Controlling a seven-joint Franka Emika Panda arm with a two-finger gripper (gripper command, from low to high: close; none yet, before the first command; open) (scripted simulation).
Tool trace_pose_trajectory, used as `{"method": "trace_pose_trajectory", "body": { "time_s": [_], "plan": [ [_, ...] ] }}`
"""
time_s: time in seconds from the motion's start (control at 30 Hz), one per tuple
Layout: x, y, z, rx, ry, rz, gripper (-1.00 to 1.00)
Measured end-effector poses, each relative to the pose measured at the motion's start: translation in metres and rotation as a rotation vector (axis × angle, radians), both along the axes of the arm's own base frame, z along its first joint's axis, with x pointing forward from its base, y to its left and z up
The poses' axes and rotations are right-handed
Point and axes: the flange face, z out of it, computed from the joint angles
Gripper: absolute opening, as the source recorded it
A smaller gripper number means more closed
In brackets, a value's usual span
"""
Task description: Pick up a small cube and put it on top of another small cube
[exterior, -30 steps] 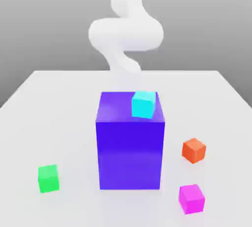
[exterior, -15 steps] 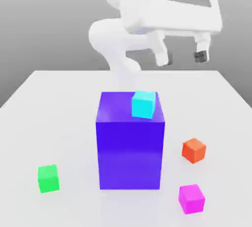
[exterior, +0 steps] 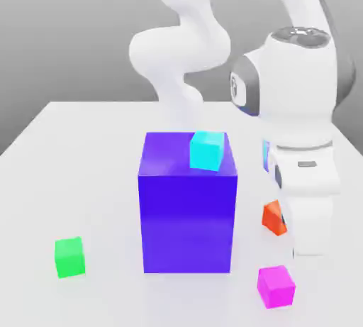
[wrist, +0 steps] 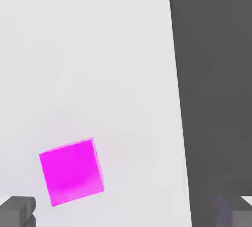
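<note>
Magenta cube (wrist: 72, 172): rests on the white table (exterior: 78, 176) at its near corner on the exterior view's right, apart from the orange cube (exterior: 271, 218) and purple block (exterior: 188, 205). Gripper (wrist: 126, 211): fingers (wrist: 17, 211) spread wide, empty; cube lies off-centre toward one finger, slightly skewed to them. Table edge close beside; green cube (exterior: 69, 257) well apart across the block.

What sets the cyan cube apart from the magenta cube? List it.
The cyan cube sits atop the big purple-blue block; the magenta cube rests on the table. Cyan lies farther back, magenta nearest the camera. Both are small, plain and similar in size.
</note>
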Motion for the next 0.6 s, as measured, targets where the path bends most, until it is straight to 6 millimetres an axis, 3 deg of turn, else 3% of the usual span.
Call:
{"method": "trace_pose_trajectory", "body": {
  "time_s": [0.1,0.23,0.27,0.5,0.6],
  "plan": [
    [-0.011,0.003,-0.040,-0.038,0.032,0.104,0.00],
    [-0.014,0.005,-0.089,-0.044,0.048,0.120,0.00],
    [-0.014,0.003,-0.091,-0.046,0.071,0.105,-1.00],
    [-0.014,0.002,-0.091,-0.050,0.070,0.117,-1.00],
    [-0.013,0.004,-0.065,-0.045,0.043,0.123,-1.00]
  ]
}}
